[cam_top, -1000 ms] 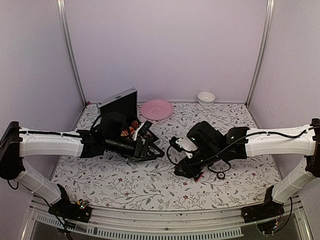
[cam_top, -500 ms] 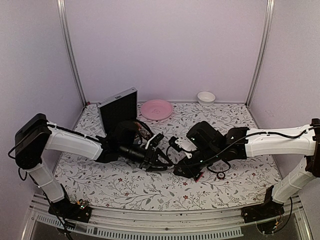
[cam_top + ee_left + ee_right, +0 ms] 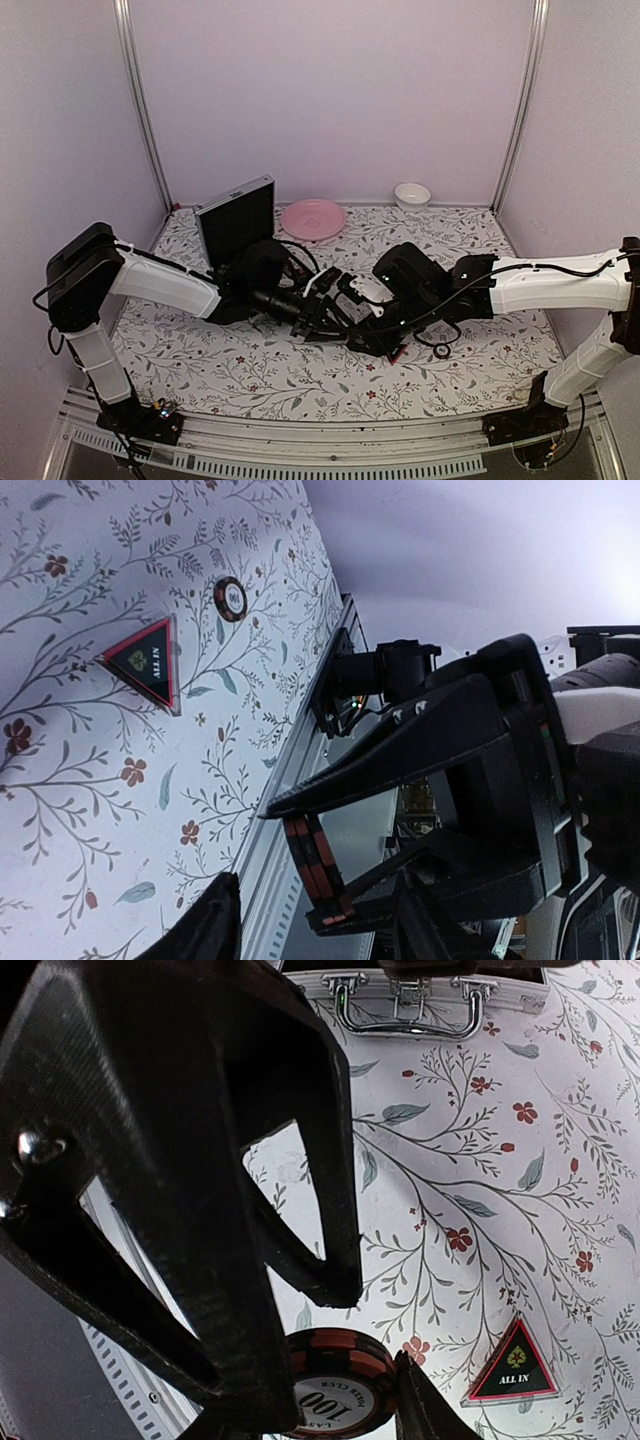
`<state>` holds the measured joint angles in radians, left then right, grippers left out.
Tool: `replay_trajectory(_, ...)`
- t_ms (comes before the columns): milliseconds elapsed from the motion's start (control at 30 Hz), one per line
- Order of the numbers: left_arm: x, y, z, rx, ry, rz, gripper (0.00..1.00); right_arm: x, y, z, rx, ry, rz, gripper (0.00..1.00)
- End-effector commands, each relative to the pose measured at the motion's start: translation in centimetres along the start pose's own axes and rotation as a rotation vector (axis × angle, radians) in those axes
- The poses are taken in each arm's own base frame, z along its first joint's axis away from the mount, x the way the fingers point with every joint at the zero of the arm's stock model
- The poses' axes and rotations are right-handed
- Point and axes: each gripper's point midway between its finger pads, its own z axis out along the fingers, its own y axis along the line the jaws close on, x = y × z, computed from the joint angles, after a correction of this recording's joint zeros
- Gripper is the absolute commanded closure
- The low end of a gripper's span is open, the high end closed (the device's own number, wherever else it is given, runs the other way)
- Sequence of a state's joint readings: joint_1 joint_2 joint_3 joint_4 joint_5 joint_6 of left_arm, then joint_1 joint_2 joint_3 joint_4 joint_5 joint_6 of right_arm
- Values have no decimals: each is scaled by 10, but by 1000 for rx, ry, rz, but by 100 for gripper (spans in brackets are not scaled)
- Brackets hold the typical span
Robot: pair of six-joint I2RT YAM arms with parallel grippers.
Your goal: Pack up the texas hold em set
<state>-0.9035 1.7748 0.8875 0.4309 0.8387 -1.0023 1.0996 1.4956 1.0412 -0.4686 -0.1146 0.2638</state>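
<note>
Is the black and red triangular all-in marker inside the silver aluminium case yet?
No, the triangular marker lies flat on the floral tablecloth, apart from the case.

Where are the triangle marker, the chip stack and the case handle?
triangle marker (image 3: 515, 1368): right wrist view, its black centre.
chip stack (image 3: 335, 1392): right wrist view, top chip's white label.
case handle (image 3: 408, 1032): right wrist view, middle of the metal bar.

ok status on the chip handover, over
Right gripper shut on chip stack. Left gripper open, close in front of it. Triangle and one loose chip on the table, outside the case. Nothing in the way.
</note>
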Motion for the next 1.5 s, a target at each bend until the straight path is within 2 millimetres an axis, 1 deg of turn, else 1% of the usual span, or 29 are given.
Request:
replay_trajectory(0,-2,-13,8,43,20,34,50,-4,5,3,-17,-18,-23,68)
replay_trajectory(167,-2,-12,11,47,32,30,63,-3,5,4,-15,-14,-25,68)
replay_trajectory(267,1,-8,13,46,49,19,72,-2,3,6,-9,-9,-24,68)
replay_trajectory(400,4,-8,16,43,65,19,79,-1,3,7,-6,-6,-24,68)
replay_trajectory(567,2,-5,18,-1,71,36,82,0,2,8,-4,-3,-21,68)
replay_trajectory(700,7,0,20,-15,92,22,87,-1,1,8,4,-7,-24,68)
replay_trajectory(833,10,4,21,-27,104,17,88,-1,0,8,9,-8,-27,68)
replay_trajectory(1067,9,6,24,-31,116,13,80,-2,0,10,10,-6,-38,68)
replay_trajectory(1200,10,9,26,-40,127,6,78,-2,0,10,10,-5,-43,68)
replay_trajectory(1233,10,9,26,-40,130,6,79,-2,0,10,10,-3,-46,68)
replay_trajectory(1333,10,9,26,-42,132,5,85,-1,-1,12,12,2,-46,68)
replay_trajectory(1467,10,9,26,-43,135,3,91,1,-2,14,15,9,-49,68)
